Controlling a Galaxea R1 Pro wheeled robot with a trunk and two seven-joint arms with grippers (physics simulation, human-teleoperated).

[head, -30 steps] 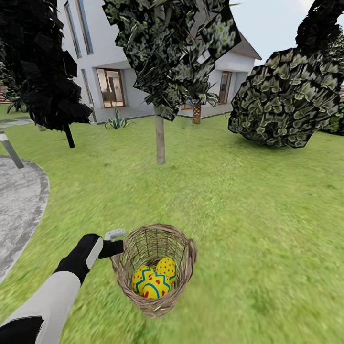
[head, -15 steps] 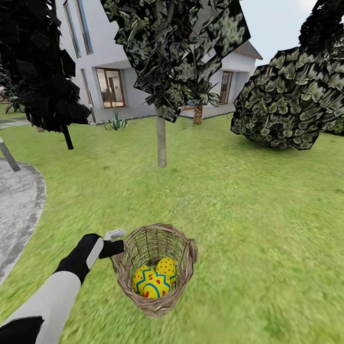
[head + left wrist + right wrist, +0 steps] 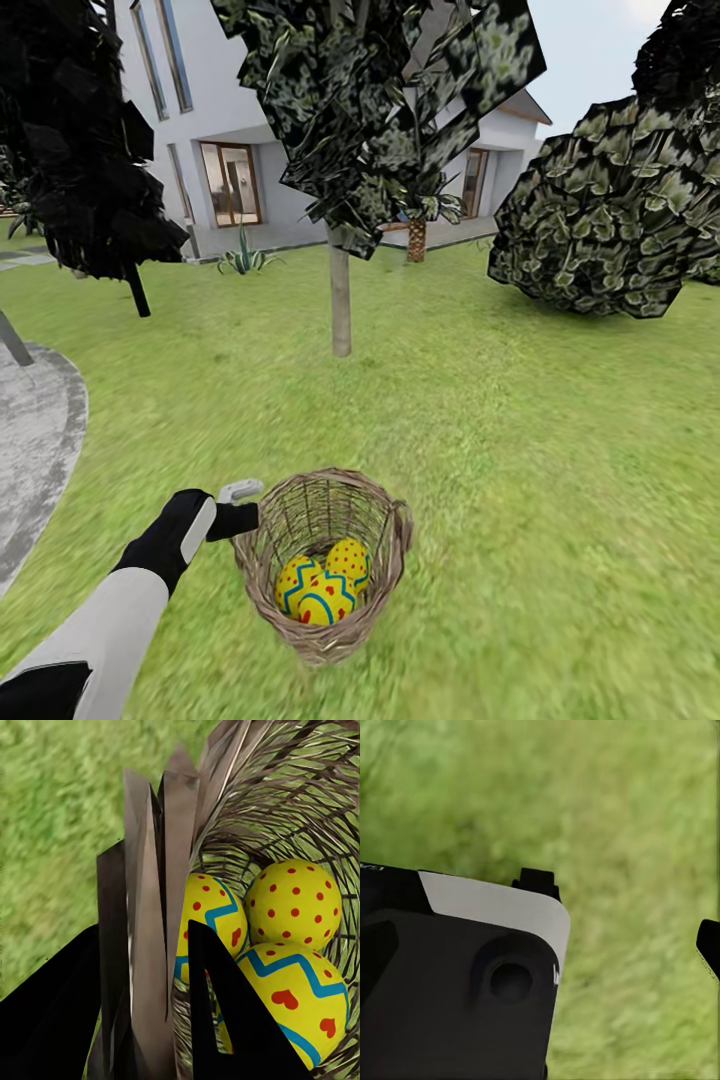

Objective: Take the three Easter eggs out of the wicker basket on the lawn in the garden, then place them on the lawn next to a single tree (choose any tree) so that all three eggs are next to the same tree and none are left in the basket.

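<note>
We see the left gripper with its fingers clamped on the rim of the wicker basket, one finger inside, one outside. The three Easter eggs lie inside the basket, touching, patterned with blue zigzags, red dots and hearts; no writing is readable. Beyond the basket stands the tree on the lawn. The right gripper hangs over grass, fingers apart.

The lawn is short mottled green grass running up to the house. A pale-trunked tree stands in it mid-way, a black-trunked tree toward its left edge, a big round bush at its right. A grey paved patch borders its left edge.
</note>
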